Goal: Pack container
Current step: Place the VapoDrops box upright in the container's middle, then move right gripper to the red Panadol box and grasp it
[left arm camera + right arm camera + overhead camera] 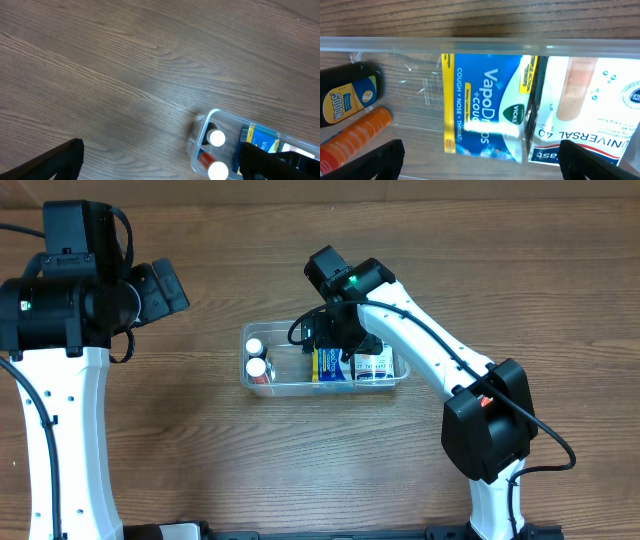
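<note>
Right gripper [481, 160]: I read the jaws as wide apart and empty, directly over the container [300, 387].
Container: mid-table, long axis left-right, with boxes [485, 110] and bottles [256, 357] inside.
Nearer arm: the right.
Left gripper [165, 288]: also spread and holding nothing, well off to the left.

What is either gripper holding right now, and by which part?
Nothing. The right gripper hangs open above the blue VapoDrops box in the container; the left gripper, also open, is over the table.
</note>
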`<state>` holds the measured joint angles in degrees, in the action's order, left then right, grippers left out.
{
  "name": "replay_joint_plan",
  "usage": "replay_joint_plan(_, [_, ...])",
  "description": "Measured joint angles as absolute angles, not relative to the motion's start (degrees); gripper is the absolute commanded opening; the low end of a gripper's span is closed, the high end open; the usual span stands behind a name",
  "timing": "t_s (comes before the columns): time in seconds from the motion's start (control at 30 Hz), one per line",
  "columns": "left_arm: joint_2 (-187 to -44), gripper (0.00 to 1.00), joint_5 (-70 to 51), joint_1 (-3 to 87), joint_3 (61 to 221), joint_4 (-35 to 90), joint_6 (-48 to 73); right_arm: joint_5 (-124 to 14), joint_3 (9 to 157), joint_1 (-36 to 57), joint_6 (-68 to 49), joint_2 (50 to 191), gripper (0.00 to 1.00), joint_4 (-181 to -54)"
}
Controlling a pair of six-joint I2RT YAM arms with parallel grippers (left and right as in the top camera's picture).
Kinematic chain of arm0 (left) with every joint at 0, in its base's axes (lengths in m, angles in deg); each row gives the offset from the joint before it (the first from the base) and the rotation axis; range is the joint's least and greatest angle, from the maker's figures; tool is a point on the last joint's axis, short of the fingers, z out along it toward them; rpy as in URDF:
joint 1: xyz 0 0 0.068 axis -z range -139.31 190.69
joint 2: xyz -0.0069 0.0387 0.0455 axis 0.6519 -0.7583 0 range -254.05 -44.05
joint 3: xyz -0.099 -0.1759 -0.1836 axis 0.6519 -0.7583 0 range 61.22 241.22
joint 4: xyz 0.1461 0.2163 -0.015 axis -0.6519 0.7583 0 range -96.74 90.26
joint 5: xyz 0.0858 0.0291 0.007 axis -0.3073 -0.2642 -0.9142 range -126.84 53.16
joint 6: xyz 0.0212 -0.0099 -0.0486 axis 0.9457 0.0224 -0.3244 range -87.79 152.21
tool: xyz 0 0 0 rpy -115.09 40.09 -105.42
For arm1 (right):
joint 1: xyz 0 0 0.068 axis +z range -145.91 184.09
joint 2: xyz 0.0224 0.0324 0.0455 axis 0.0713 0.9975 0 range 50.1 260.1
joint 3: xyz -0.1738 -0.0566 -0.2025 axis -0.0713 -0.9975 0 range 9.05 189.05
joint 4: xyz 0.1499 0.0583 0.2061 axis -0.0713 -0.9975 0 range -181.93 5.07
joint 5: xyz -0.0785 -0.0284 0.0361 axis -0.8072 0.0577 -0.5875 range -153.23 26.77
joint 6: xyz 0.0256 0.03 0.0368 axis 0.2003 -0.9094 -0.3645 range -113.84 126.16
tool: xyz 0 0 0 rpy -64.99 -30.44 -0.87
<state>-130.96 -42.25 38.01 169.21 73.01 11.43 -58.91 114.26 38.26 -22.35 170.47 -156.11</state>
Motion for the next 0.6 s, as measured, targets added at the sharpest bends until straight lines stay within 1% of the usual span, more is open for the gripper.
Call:
replay_joint_plan(0.07, [-131.0,1.0,-42.2,38.0,169.2,73.0,11.4,-58.9,114.3,38.3,-22.4,170.5,1.0,-156.1])
replay_joint_plan(0.1, [-131.0,1.0,-42.2,38.0,169.2,73.0,11.4,-58.9,114.3,38.3,-22.4,170.5,0.97,-156.1])
replay_joint_plan(0.17, [-131.0,1.0,-42.2,38.0,169.2,73.0,11.4,-59.1,114.3,38.3,-22.4,170.5,0.98,-156.1])
replay_joint_plan(0.2, [-131.0,1.0,-42.2,38.0,169.2,73.0,11.4,-59.7,114.3,38.3,-22.4,170.5,1.0,-156.1])
replay_joint_plan(0.4, [-131.0,1.0,-42.2,38.0,169.2,73.0,11.4,-65.2,114.8,36.9,-22.8,169.5,1.0,-159.8])
replay_joint_plan(0.43, [-131.0,1.0,-42.2,38.0,169.2,73.0,11.4,-66.3,115.4,35.8,-23.2,168.6,1.0,-160.5])
replay_joint_plan(0.5, [-131.0,1.0,-42.2,38.0,169.2,73.0,11.5,-68.3,117.1,30.5,-24.1,163.6,1.0,-161.0])
replay_joint_plan(0.57, [-131.0,1.0,-42.3,38.0,169.2,73.0,11.5,-69.4,118.3,24.3,-24.5,157.9,1.0,-162.2])
replay_joint_plan(0.6, [-131.0,1.0,-42.2,38.0,169.2,73.0,11.5,-69.9,119.1,19.6,-24.7,154.3,1.0,-164.1])
